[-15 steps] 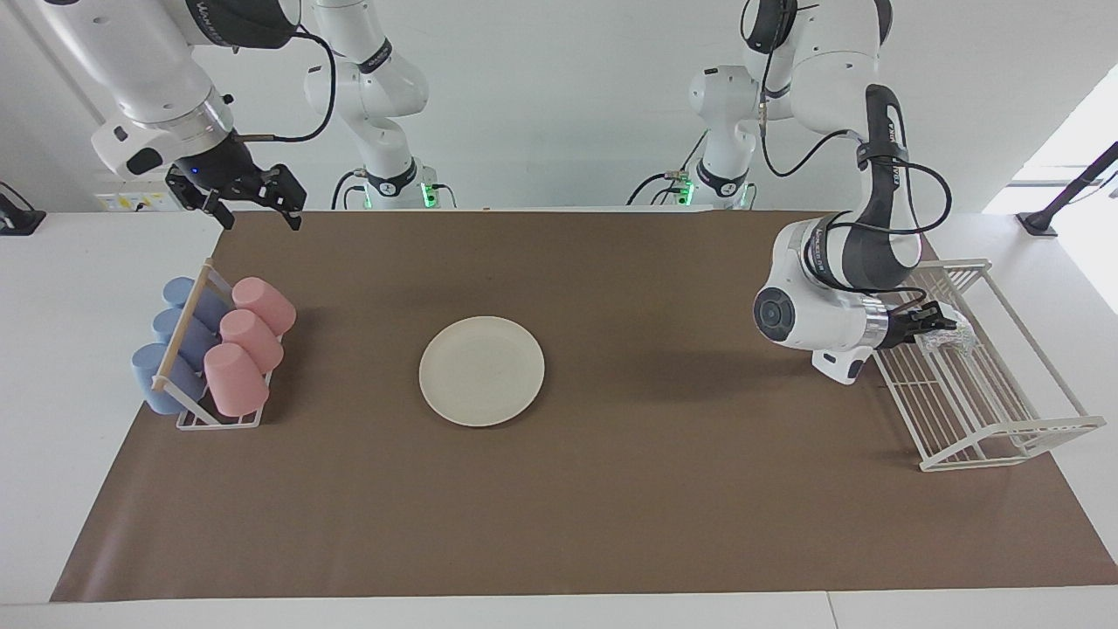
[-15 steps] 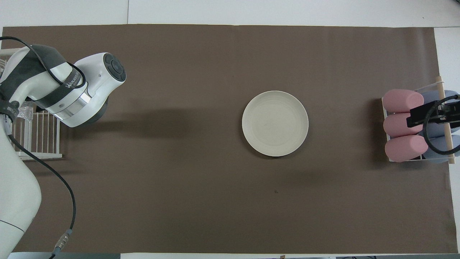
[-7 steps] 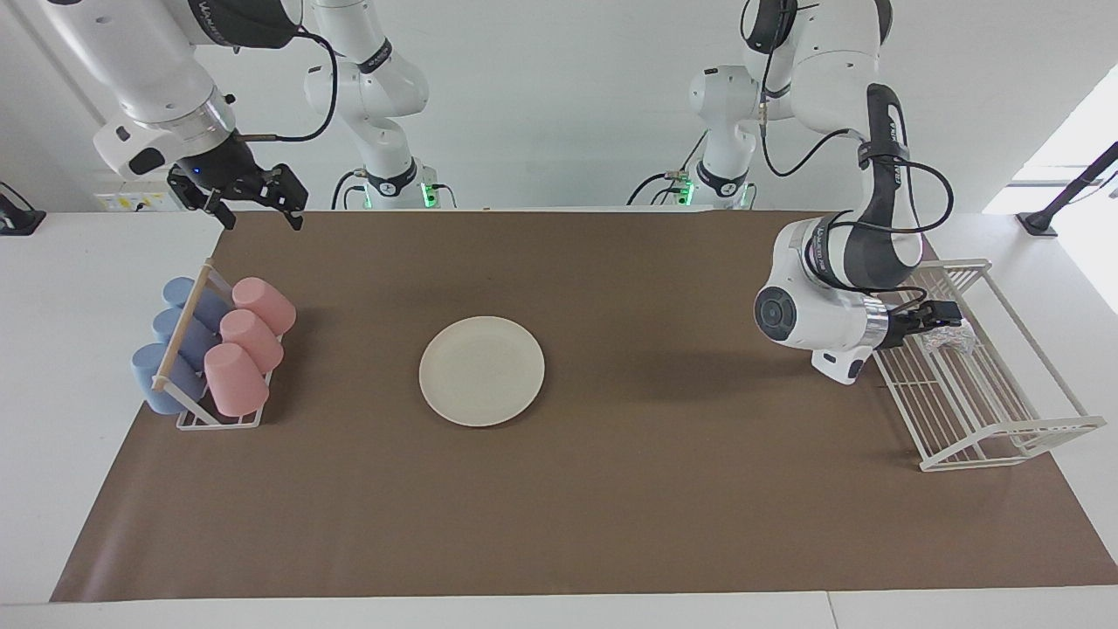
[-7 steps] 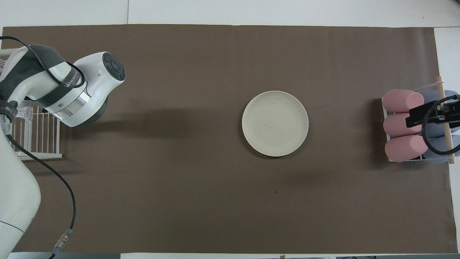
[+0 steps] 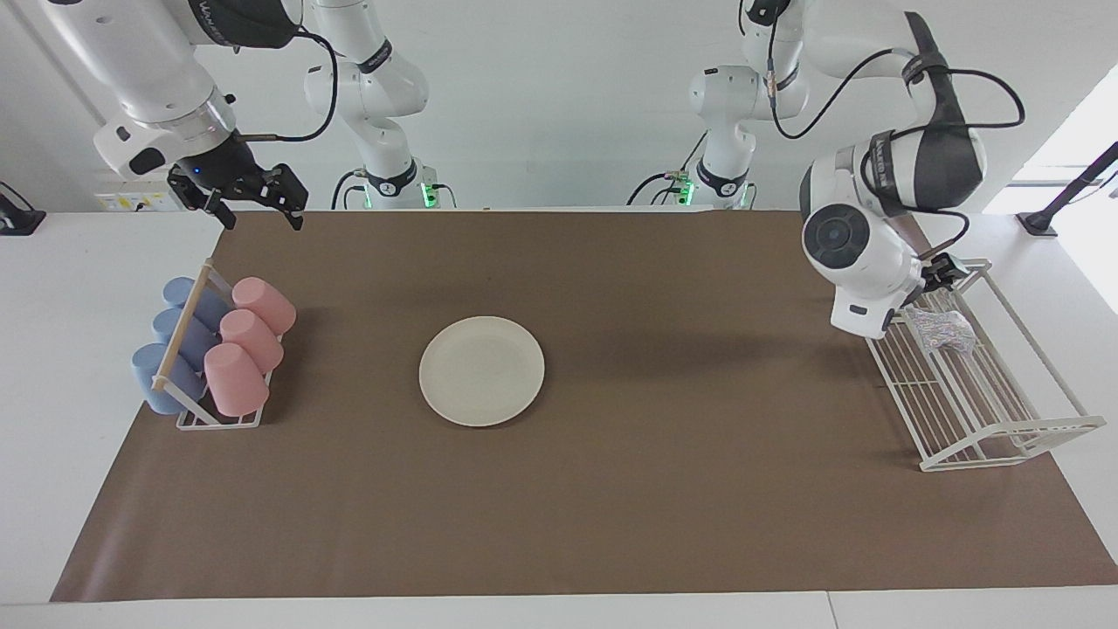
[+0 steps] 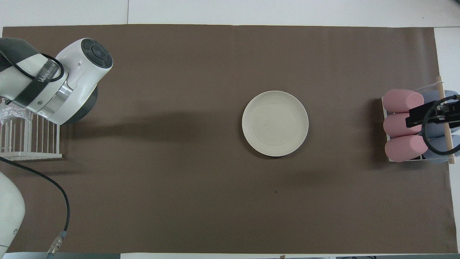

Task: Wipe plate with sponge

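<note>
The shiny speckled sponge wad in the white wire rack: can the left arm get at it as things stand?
Probably yes. The shiny speckled sponge wad lies uncovered on the white wire rack, whose top is open. The left gripper hangs open just above it, at the rack's end nearer the robots, with nothing between them.

Cups, racks and a brown mat on the worktop

The brown mat (image 5: 611, 489) covers the white worktop (image 5: 52, 349). At the mat's right-arm end, a cup rack (image 5: 203, 384) holds pink cups (image 5: 234, 377) and blue cups (image 5: 157, 377); at its left-arm end stands a white wire rack (image 5: 978, 402).
</note>
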`<move>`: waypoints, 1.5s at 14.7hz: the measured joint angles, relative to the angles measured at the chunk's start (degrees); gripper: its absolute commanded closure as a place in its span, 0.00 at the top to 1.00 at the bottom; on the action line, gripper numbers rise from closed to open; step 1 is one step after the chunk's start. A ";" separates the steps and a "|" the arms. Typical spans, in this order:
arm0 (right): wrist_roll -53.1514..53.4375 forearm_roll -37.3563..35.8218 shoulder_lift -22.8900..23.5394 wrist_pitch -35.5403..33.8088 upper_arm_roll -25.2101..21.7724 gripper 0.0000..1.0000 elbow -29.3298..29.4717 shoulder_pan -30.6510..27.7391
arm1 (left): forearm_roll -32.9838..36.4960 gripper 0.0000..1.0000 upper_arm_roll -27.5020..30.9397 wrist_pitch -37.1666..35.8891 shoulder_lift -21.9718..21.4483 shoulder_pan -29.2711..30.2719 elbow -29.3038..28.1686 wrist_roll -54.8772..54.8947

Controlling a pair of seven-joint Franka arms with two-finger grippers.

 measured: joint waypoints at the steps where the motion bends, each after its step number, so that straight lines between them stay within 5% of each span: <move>1: 0.00 0.00 0.00 0.00 0.00 1.00 0.00 0.00 | -3.23 1.00 0.08 -0.60 -0.93 0.71 1.31 0.13; 9: 0.00 0.00 -0.01 0.00 0.00 1.00 0.00 0.04 | -34.26 1.00 0.41 -2.07 -9.61 12.91 4.71 11.97; 13: 0.00 0.00 -0.04 0.00 0.00 1.00 0.00 0.04 | -38.89 1.00 -0.21 -2.29 -13.64 12.81 0.33 12.15; 16: 0.00 0.00 -0.04 0.00 0.01 1.00 0.00 0.05 | -40.67 1.00 2.68 -2.12 -15.50 6.89 -1.40 7.05; 22: 0.00 0.00 -0.04 0.00 0.02 1.00 0.00 0.05 | -44.78 1.00 8.73 -3.72 -14.68 1.09 4.16 5.48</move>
